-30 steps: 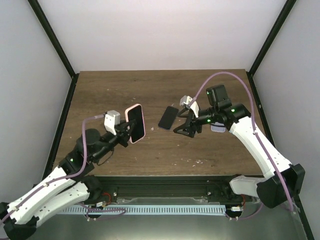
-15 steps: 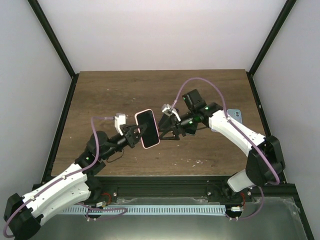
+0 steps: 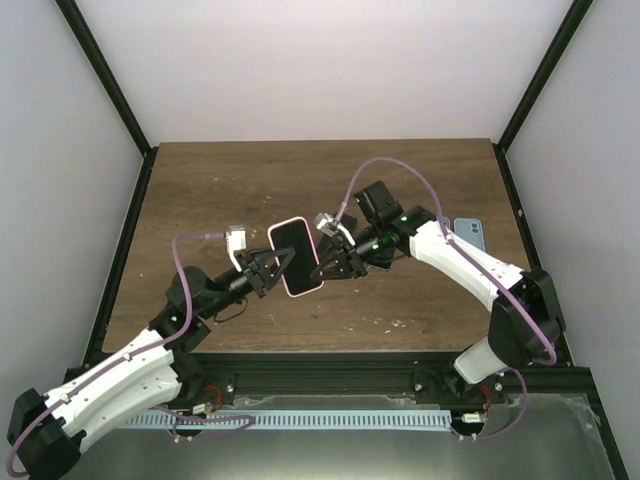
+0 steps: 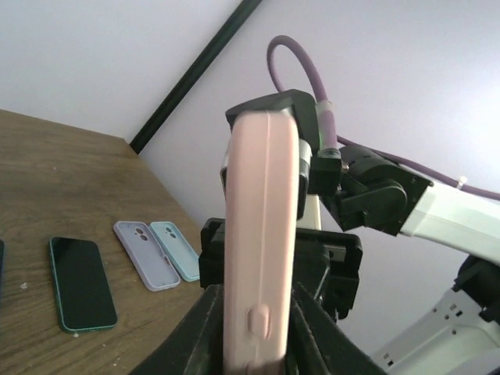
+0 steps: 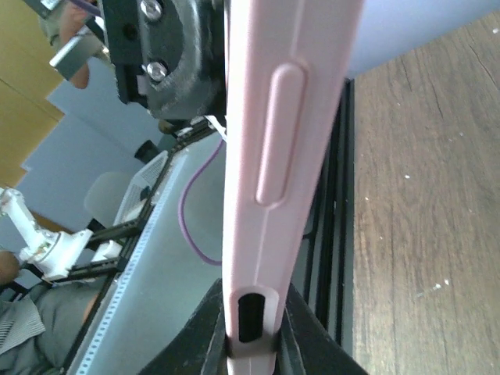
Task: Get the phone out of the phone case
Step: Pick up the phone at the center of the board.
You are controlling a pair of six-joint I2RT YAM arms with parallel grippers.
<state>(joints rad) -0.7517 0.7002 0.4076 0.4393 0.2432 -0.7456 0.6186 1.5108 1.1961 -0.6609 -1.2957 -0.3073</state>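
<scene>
Left pincer (image 3: 268, 268) is loosening slightly on one long edge of the pink rubbery phone case (image 4: 262, 234). I see it held off the brown wooden desk (image 3: 200, 190), over the middle. The black-screened phone (image 3: 295, 255) sits inside the case, screen facing the overhead camera. Right pincer (image 3: 320, 268) grips the opposite edge, its fingers (image 5: 215, 316) pressed against both faces.

Seen edge-on by both wrist cameras, the pink phone case (image 5: 273, 156) is hiding its phone (image 3: 296, 256) and running off frame; well right of it, the right arm (image 3: 460, 258) is overlapping a blue case (image 3: 470, 230).
</scene>
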